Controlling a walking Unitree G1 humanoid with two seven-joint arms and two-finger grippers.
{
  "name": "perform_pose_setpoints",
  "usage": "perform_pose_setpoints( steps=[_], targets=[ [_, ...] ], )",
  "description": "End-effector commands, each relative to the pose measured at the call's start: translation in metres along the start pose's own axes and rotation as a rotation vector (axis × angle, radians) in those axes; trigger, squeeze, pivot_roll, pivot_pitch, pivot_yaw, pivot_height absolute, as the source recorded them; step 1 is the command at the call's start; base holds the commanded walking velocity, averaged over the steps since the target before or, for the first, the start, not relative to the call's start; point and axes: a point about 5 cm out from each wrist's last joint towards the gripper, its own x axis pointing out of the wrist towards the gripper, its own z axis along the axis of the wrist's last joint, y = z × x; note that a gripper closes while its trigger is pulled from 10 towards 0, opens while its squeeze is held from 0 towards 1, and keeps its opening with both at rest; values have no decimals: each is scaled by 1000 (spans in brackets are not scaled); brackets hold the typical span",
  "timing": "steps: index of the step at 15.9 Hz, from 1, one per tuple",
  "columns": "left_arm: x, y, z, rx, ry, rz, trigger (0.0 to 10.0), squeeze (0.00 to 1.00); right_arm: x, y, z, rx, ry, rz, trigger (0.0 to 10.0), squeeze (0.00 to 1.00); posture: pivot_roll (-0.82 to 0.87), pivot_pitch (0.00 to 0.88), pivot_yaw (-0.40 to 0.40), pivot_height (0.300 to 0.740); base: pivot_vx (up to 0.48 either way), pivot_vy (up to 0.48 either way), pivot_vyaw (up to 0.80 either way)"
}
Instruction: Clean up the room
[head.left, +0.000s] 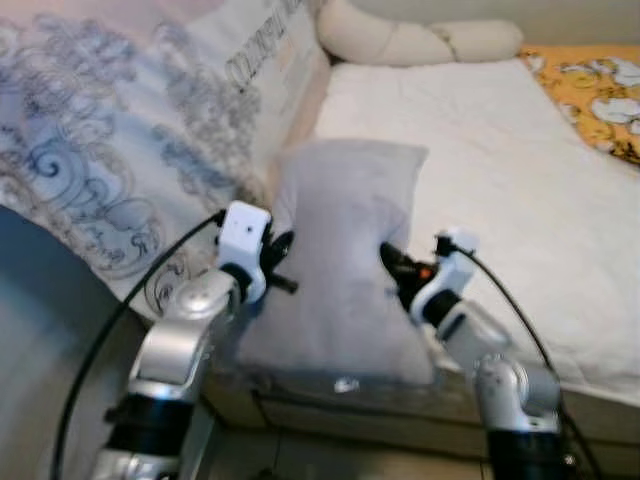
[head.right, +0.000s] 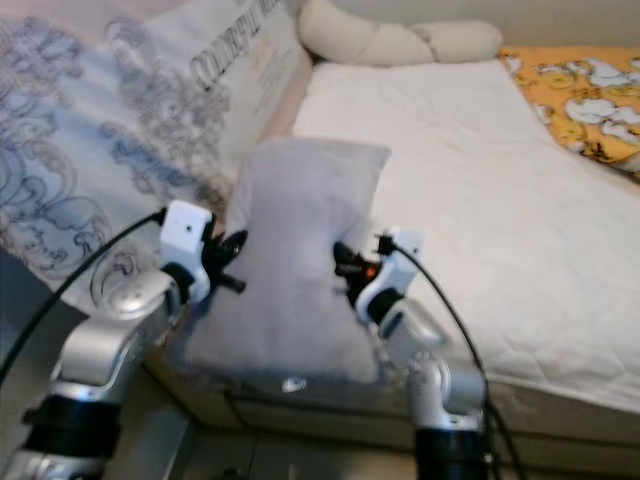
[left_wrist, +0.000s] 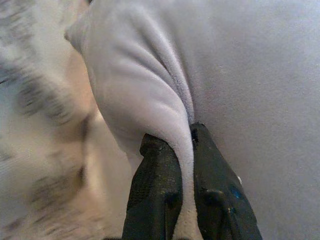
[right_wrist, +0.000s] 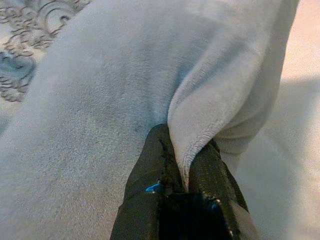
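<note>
A pale grey pillow (head.left: 345, 250) stands held between my two arms over the near edge of the bed (head.left: 480, 140). My left gripper (head.left: 283, 262) is shut on a fold of the pillow's left side; the wrist view shows the cloth pinched between its black fingers (left_wrist: 157, 180). On the pillow's right side my right gripper (head.left: 392, 262) is shut on another fold, the fabric squeezed between its fingers (right_wrist: 155, 165).
The bed has a white quilted mattress. A patterned white-and-grey cloth hangs smooth on the left. A cream bolster (head.left: 420, 40) lies at the head, an orange printed blanket (head.left: 595, 90) at the far right. The bed frame edge (head.left: 350, 395) runs below the pillow.
</note>
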Motion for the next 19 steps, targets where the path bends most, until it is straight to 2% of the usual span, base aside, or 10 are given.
perform_pose_setpoints(
  steps=[1,12,16,19],
  targets=[
    [0,-2,7,13,-31,-14,10000,0,4,12,8,-16,-22,51,10000,0,-72,0,68,740,322,0,0],
    [2,1,8,17,-27,-7,10000,0,9,9,10,-10,-23,44,10000,0,-68,0,76,740,339,0,0],
    [3,2,10,22,-29,-13,10000,0,11,9,9,-2,-15,38,10000,0,-66,0,76,740,344,0,-755],
    [4,2,11,25,-32,-14,10000,0,12,8,9,-9,-15,35,10000,0,-62,0,75,740,342,0,0]
  ],
)
